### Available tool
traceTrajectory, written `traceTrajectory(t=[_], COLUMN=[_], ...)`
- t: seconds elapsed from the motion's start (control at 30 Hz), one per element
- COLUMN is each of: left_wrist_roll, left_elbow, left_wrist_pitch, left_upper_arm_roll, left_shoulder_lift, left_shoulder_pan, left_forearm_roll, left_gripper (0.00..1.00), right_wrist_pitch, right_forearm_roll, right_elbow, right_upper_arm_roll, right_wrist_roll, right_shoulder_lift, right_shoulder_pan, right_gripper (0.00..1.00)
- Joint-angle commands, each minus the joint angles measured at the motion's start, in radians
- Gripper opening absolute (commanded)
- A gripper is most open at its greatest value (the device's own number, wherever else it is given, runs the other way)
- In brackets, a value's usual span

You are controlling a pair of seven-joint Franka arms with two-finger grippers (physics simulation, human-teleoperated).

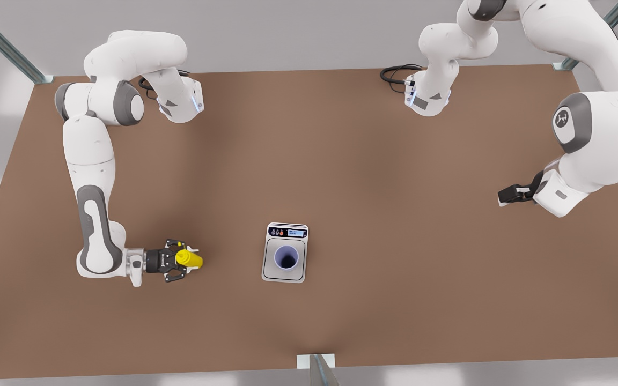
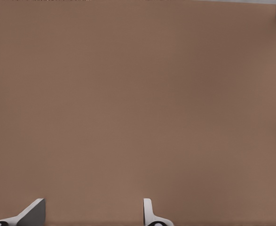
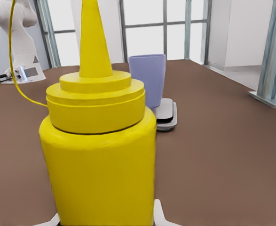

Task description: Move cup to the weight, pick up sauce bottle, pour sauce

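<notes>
Closest to the lens in the right wrist view, the sauce bottle (image 3: 99, 155) is seen as a bright yellow body with a stepped cap and a pointed nozzle, standing upright between the fingertips (image 3: 159, 215) of the right gripper (image 1: 180, 261). In the front view that gripper is found at the front view's left, reached in level from the side, with its fingers open around the bottle on the brown table (image 1: 395, 300).

Beyond the bottle, the lavender cup (image 1: 286, 258) is seen upright on the square plate of the weight (image 1: 286, 252), near the middle of the table. The dark display strip of the weight is turned toward the far edge. Cup and bottle are kept well apart.

At the front view's right, the left gripper (image 1: 506, 195) is held over bare table, far from the weight. Its fingertips (image 2: 34, 213) are spread apart with nothing between them, and this arm is idle.
</notes>
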Motion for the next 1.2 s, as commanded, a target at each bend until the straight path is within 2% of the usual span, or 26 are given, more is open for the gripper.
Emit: traceTrajectory(t=[0.0,0.03,0.1,0.17,0.53,0.67,0.73,0.8,0.93,0.97,1.0,1.1,1.17], left_wrist_roll=[-0.005,-0.008,-0.008,-0.008,-0.008,-0.008,-0.008,-0.008,-0.009,-0.009,-0.008,-0.008,-0.008], left_elbow=[0.0,0.0,0.0,0.0,0.0,0.0,0.0,0.0,0.0,0.0,0.0,0.0,0.0], left_wrist_pitch=[-0.002,-0.002,0.0,0.003,0.005,0.005,0.005,0.003,0.001,0.001,0.003,0.003,0.005], left_upper_arm_roll=[0.0,0.0,0.0,0.0,0.0,0.0,0.0,0.0,0.0,0.0,0.0,0.0,0.0], left_shoulder_lift=[0.0,0.0,0.001,0.004,0.007,0.007,0.007,0.006,0.004,0.004,0.004,0.006,0.007], left_shoulder_pan=[0.0,0.0,0.001,0.0,0.0,0.001,0.0,0.0,0.0,0.0,0.0,0.001,0.0], left_forearm_roll=[0.0,0.0,0.0,0.0,-0.001,-0.001,-0.003,-0.001,-0.001,-0.003,-0.003,-0.003,-0.003], left_gripper=[1.0,1.0,1.0,1.0,1.0,1.0,1.0,1.0,1.0,1.0,1.0,1.0,1.0], right_wrist_pitch=[0.0,0.0,0.0,-0.003,-0.029,-0.063,-0.06,-0.054,-0.048,-0.048,-0.048,-0.052,-0.049], right_forearm_roll=[0.0,0.0,0.0,0.0,-0.034,-0.156,-0.314,-0.574,-0.801,-0.946,-1.02,-1.14,-1.14], right_elbow=[0.0,0.0,0.0,0.002,0.002,0.005,0.106,0.314,0.37,0.25,0.153,0.028,-0.032], right_upper_arm_roll=[0.0,0.0,0.0,0.0,0.0,0.0,-0.067,-0.071,-0.072,-0.074,-0.072,-0.068,-0.066], right_wrist_roll=[0.0,0.0,0.005,0.006,0.0,0.005,0.046,0.383,1.072,1.509,1.816,2.264,2.304], right_shoulder_lift=[-0.001,-0.001,-0.001,-0.001,-0.002,-0.008,-0.04,-0.071,-0.218,-0.399,-0.527,-0.718,-0.788], right_shoulder_pan=[0.0,0.0,0.0,0.0,-0.052,-0.127,-0.13,-0.123,-0.014,0.049,0.08,0.094,0.094], right_gripper=[0.7,0.7,0.78,1.0,1.0,1.0,1.0,1.0,1.0,1.0,1.0,1.0,1.0])
